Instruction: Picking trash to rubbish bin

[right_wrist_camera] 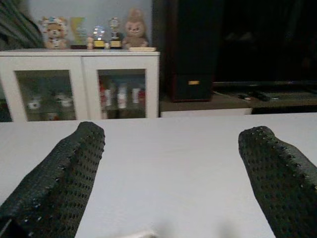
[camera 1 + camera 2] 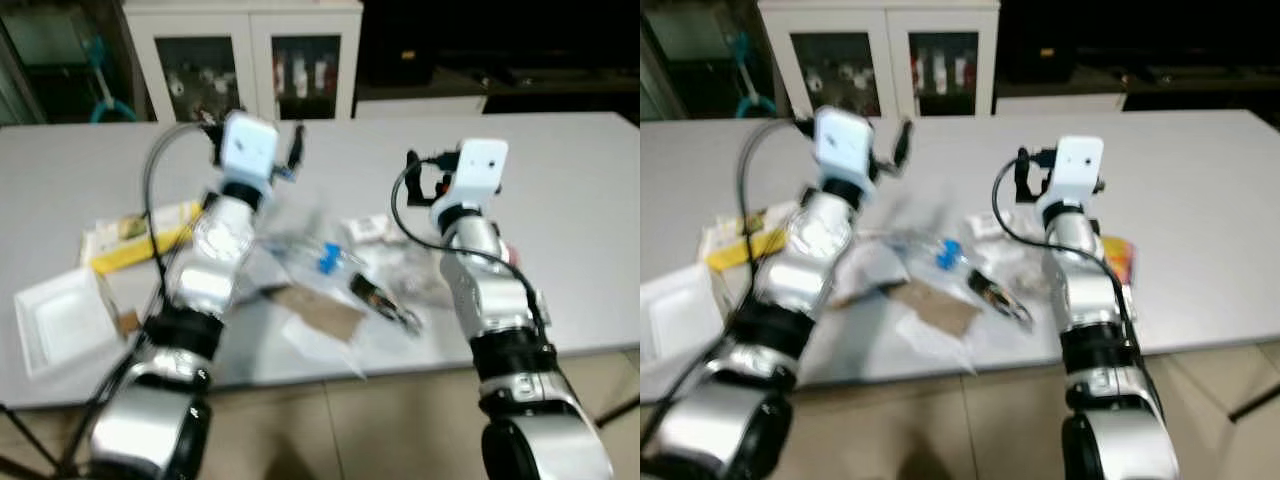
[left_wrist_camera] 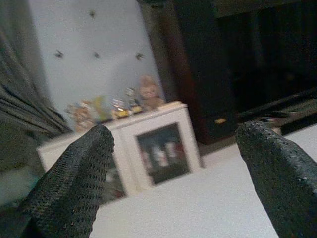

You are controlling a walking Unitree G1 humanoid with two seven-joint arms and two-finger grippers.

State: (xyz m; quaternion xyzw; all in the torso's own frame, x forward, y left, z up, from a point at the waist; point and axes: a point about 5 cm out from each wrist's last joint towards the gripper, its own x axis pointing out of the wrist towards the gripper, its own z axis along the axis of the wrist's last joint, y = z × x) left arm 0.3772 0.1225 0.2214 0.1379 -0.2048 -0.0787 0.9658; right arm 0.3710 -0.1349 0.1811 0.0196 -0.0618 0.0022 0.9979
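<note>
Left gripper [image 3: 173,173]: two black textured fingers [image 3: 74,183] spread wide apart, nothing between them. Beyond them: a grey table [image 3: 198,203], a white cabinet [image 3: 148,148] with glass doors, small figurines [image 3: 119,106] on top, and a dark unit [image 3: 233,64] beside it.

Setting: home living room, as you see it.
- White cabinet [image 1: 81,82] with glass doors against far wall; bottles and small jars behind glass.
- Cabinet top: plush bears [image 1: 134,30], trophies [image 1: 114,33], small ornaments, the kind of display you find in lived-in house.
- Dark TV unit [image 1: 233,44] beside cabinet, low shelf under it.
- Curtain [image 3: 22,94] at wall edge.
- Grey table [image 2: 560,230] in front of you, littered with wrappers [image 2: 340,270], cardboard scrap, white tray [image 2: 60,320].
- Tiled floor [image 2: 400,430] below table edge.
</note>
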